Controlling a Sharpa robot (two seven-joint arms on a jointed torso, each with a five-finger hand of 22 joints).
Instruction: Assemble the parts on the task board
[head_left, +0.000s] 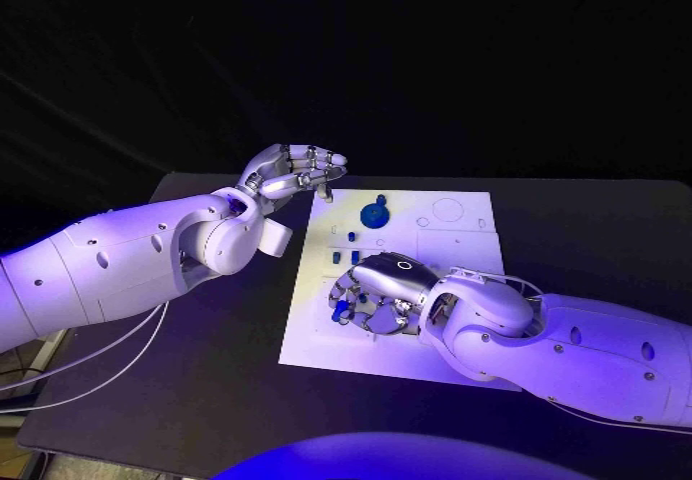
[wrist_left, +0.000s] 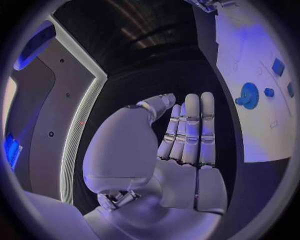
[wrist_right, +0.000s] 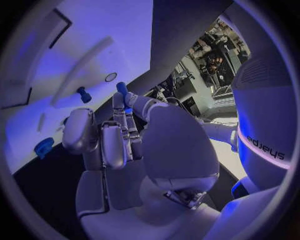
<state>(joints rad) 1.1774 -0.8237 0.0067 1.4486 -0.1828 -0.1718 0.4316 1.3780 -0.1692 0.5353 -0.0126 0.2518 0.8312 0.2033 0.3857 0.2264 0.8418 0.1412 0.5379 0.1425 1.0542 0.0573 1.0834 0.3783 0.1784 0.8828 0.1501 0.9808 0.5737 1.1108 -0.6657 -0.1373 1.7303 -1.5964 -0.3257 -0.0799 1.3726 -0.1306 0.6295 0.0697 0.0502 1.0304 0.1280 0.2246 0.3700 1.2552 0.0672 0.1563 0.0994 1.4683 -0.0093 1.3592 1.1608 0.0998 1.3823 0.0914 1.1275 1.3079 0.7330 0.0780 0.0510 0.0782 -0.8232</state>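
Head view: your right hand sits low over the near-left part of the task board, fingers curled down. The right wrist view shows a small blue part pinched at the fingertips, so I judge this hand is carrying a peg toward a seat in the board. Your left hand hovers off the board's far-left corner, grasping nothing; the left wrist view shows its fingers straight and side by side, probably parked clear so the right has room.

Count, head view: one blue gear on the far half of the board; at least two small blue pieces in a row mid-board, just far of the right hand. More blue shows under the right hand; you cannot count those reliably.
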